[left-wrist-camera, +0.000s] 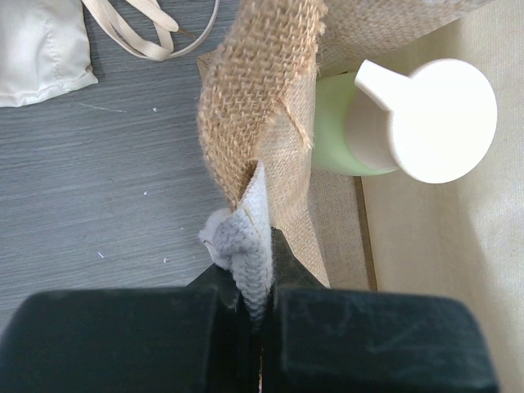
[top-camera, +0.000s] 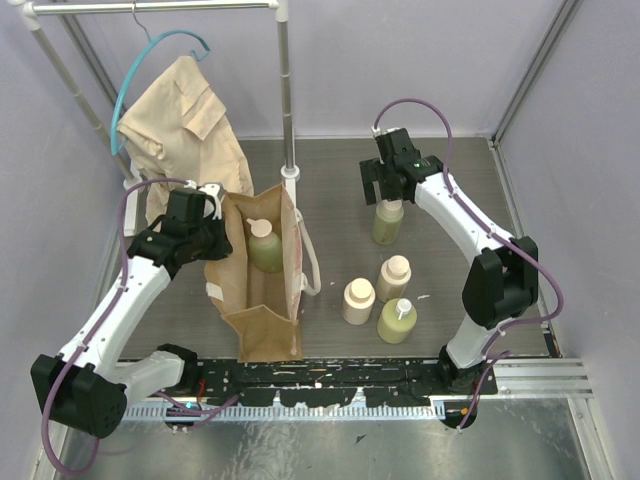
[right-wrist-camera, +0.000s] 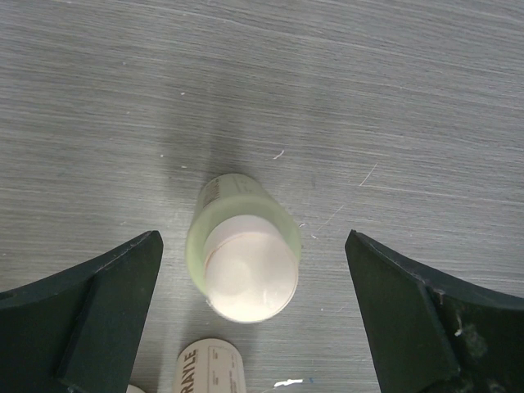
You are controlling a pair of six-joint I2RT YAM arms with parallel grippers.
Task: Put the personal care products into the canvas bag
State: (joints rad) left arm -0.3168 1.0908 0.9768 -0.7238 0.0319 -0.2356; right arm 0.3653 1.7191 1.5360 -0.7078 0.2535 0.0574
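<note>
- canvas bag point(top-camera: 262, 300) stands open on the table point(top-camera: 330, 180); one green bottle point(top-camera: 264, 245) upright inside
- left gripper point(left-wrist-camera: 258, 282) pinched tight on the bag's rim
- right gripper point(top-camera: 388, 185) gapes wide over a second green bottle point(right-wrist-camera: 246, 254); fingers clear of it
- three more bottles point(top-camera: 358, 300) stand near the bag

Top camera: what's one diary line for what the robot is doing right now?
left fingers: shut on rim of tan-brown canvas bag | right fingers: open over olive-green plastic bottle | inside bag: second olive-green bottle
</note>
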